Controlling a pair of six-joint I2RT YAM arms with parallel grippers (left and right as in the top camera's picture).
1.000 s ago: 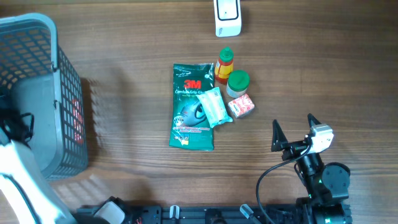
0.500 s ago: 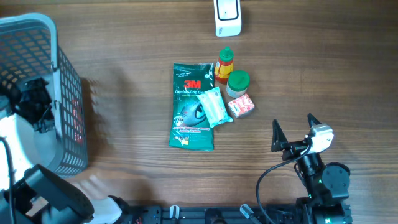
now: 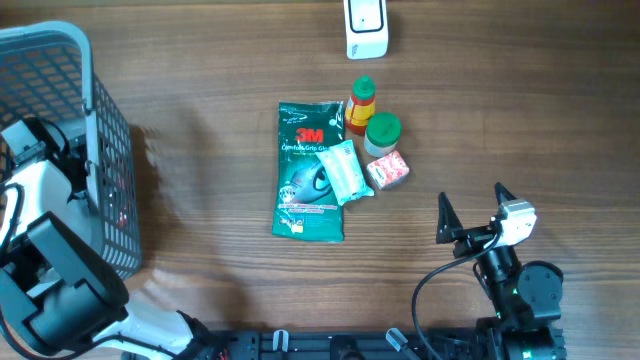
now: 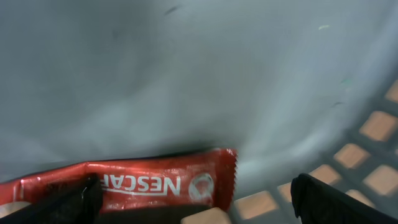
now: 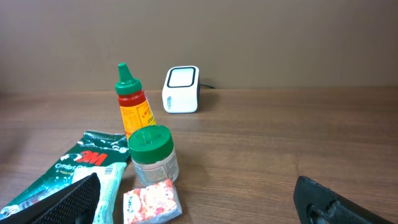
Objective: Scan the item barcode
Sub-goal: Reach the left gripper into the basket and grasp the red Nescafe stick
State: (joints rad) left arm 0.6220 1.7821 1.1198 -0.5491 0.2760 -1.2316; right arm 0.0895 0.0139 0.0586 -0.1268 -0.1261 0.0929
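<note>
Left gripper (image 4: 199,204) hangs open inside the basket (image 3: 110,150), over the red sachet (image 4: 155,183) lying on its floor; right gripper (image 3: 470,205), open and empty, faces the jar (image 3: 382,131) and the scanner (image 3: 366,25) beyond.

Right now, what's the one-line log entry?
left pincer: open, inside basket, above Nescafe sachet | right pincer: open, empty | barcode scanner: no item at it

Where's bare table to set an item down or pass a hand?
Free: wide wood strip between the basket and the 3M pack; the right side beyond the green-lid jar; the span left of the scanner. Crowded: pack, sachet, sauce bottle, jar and pink packet bunch together at centre.
</note>
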